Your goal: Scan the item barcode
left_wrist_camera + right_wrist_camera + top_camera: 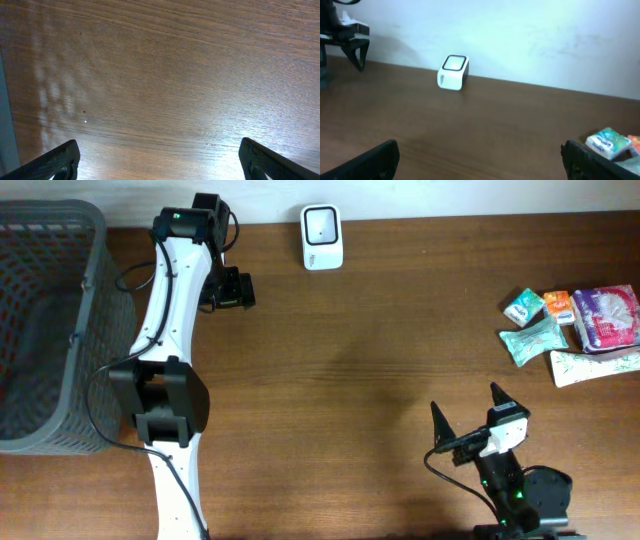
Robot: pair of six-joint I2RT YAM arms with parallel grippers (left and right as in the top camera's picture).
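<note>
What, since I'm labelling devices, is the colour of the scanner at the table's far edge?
The scanner is white with a dark-framed window; clearest overhead.

My left arm (165, 298), at nine o'clock in the overhead view, is made of long white shells joined by boxy black joint housings. A thin black cable (95, 395) loops off its side, and a small green light shows on one joint. The left gripper (232, 290) is black. My right arm (520, 485), at five o'clock, is mostly black, with green lights and a white wrist block. The right gripper (465, 400) has two matte black fingers tapering to points.
</note>
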